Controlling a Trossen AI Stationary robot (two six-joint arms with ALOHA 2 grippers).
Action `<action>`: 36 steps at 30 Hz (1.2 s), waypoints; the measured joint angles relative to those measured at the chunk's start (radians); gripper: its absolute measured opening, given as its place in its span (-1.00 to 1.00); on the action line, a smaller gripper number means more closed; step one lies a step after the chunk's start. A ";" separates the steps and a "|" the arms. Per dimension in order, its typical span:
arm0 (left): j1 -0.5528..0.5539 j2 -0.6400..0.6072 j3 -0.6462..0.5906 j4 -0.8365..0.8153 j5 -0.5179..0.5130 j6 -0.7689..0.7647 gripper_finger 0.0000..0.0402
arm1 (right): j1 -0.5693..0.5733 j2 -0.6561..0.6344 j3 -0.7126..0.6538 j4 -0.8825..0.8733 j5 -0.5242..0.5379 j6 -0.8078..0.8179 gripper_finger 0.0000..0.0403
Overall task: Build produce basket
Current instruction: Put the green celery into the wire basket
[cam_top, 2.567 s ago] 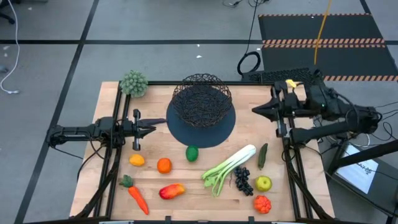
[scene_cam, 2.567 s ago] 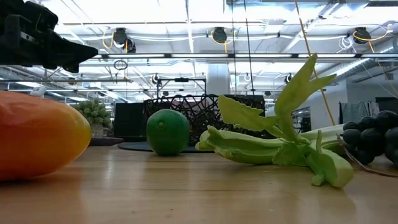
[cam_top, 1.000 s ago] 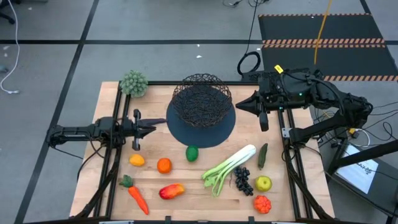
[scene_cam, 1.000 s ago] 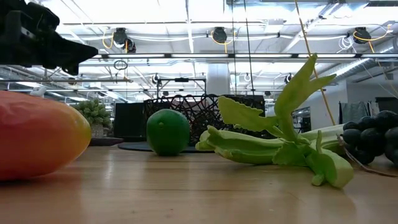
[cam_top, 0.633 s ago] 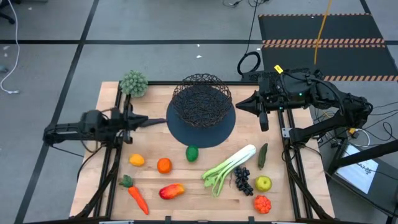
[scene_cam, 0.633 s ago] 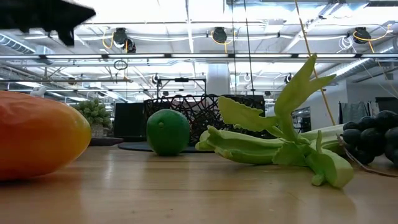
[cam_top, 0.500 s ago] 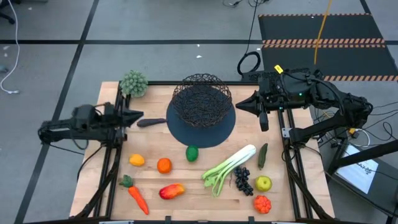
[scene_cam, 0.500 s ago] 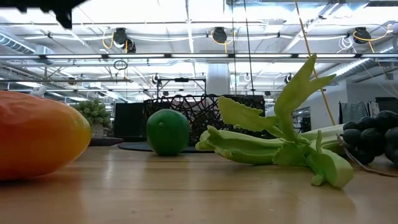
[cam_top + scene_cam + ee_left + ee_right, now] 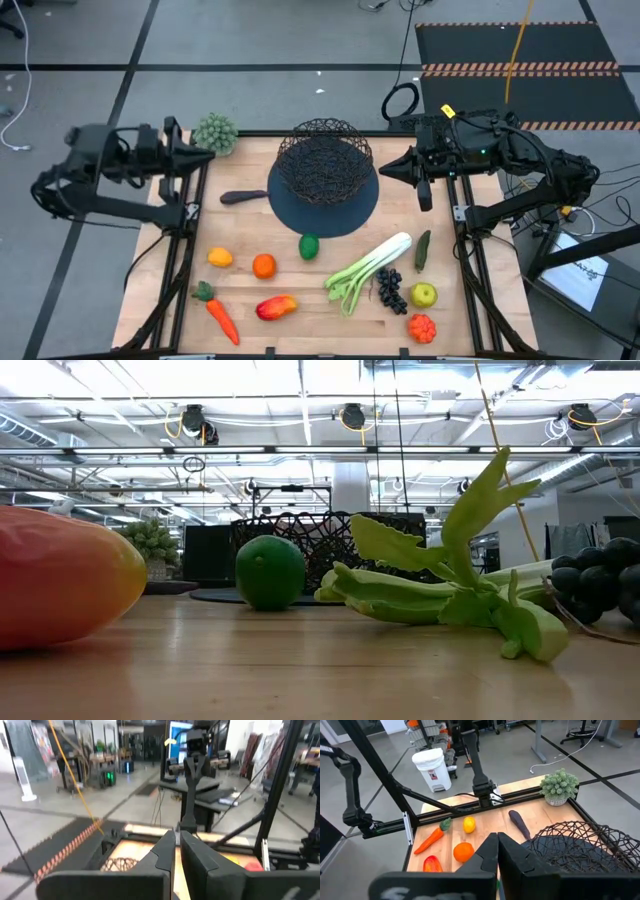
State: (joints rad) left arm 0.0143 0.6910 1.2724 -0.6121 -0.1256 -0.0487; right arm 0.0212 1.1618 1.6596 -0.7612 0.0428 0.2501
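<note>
Left arm has swung off the boards toward 10 o'clock since the earlier frames; an eggplant lies on the table near the basket. Left gripper [image 9: 207,154] now hangs at the table's far-left corner, just beside the fuzzy green clump [image 9: 216,133], fingers pressed together, nothing between them. Right gripper [image 9: 384,171] has moved a little nearer, still at 3 o'clock of the basket [image 9: 324,160], fingers likewise pressed together and empty.

Basket sits on a flat dark round mat [image 9: 355,211] at 12 o'clock of the table; it looks empty. All produce is on the boards: lime [image 9: 309,246] nearest the mat at 6 o'clock, orange [image 9: 263,266] and lemon [image 9: 220,257] toward 8 o'clock, carrot [image 9: 218,314] and mango [image 9: 276,307] beyond them. Leek [image 9: 368,270], cucumber [image 9: 422,250], grapes [image 9: 390,288], apple [image 9: 424,295] and tomato [image 9: 421,328] lie toward 5 o'clock.

Judgement: no piece loaded; the first pick is still ahead. Next move calls for one gripper to spread, descend over a piece, close on it and carry it over the basket rim.
</note>
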 joint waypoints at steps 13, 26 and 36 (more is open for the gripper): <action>-0.046 0.332 0.359 -0.173 -0.010 -0.071 -0.85 | 0.000 0.000 -0.002 -0.102 -0.177 0.167 -1.00; -0.076 0.414 0.358 -0.233 -0.015 -0.276 -0.85 | 0.000 -0.006 -0.156 -0.104 -0.179 0.404 -1.00; -0.067 0.414 0.358 -0.231 -0.016 -0.271 -0.85 | 0.000 -0.007 -0.274 -0.104 -0.204 0.498 -0.94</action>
State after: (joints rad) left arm -0.0528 1.1053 1.6302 -0.8429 -0.1413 -0.3197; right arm 0.0216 1.1545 1.3856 -0.8653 -0.1616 0.7483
